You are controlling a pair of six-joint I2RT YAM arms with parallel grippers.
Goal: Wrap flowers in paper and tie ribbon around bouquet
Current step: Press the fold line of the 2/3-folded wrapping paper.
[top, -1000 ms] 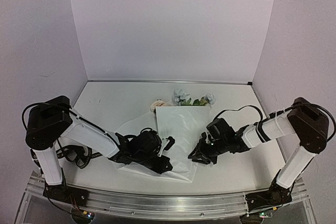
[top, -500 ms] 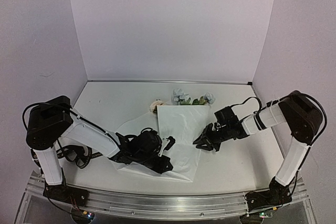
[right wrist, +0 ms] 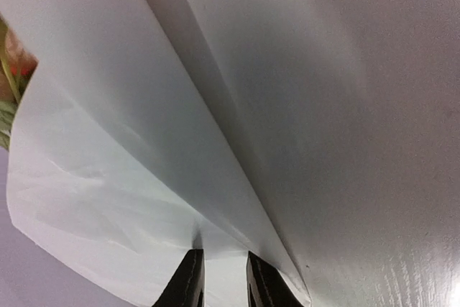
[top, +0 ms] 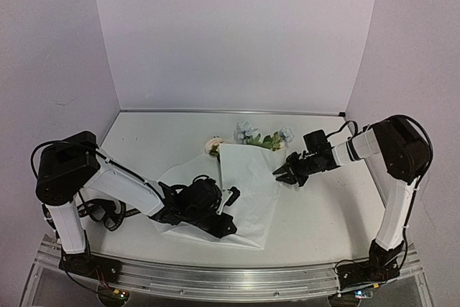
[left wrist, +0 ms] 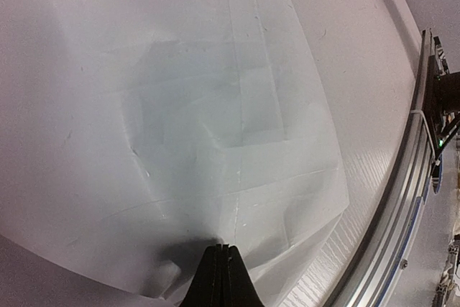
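Observation:
The white paper (top: 248,177) lies mid-table, folded over the flowers (top: 249,132); their pale blooms and leaves stick out past its far edge. My left gripper (top: 224,226) is shut, tips pressed down on the paper's near part (left wrist: 215,106). In the left wrist view the fingers (left wrist: 223,248) meet with nothing between them. My right gripper (top: 282,175) sits at the paper's right edge. Its jaws stand a narrow gap apart (right wrist: 223,260) in front of a raised fold of paper (right wrist: 108,141). A bit of flower (right wrist: 8,84) shows at the left. The ribbon lies on the table at the left.
A metal rail (top: 230,271) runs along the table's near edge, close to the paper's corner (left wrist: 402,199). The black ribbon loops by the left arm's base. White walls enclose the table (top: 158,141) at the back and both sides.
My right gripper has travelled away from the near edge along the paper's right side, toward the blooms. The paper's right edge has shifted a little left. The left gripper has stayed put.

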